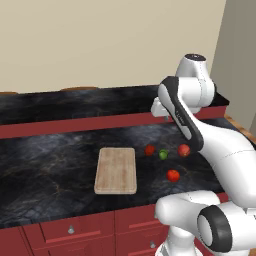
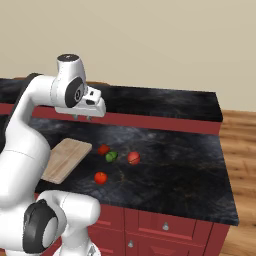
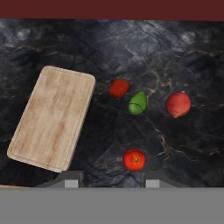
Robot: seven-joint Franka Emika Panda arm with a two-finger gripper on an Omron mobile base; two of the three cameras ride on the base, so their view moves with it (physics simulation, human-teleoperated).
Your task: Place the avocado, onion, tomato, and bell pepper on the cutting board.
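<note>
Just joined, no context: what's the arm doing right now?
Nothing is picked up yet. The gripper hangs high above the dark counter, holding nothing. The cutting board lies bare. All four pieces sit on the counter beside it: bell pepper nearest the board, avocado next to it, onion farthest from the board, and tomato apart toward the counter's front edge.

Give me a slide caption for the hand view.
Bare cutting board beside bell pepper, avocado, onion and tomato on dark counter.
</note>
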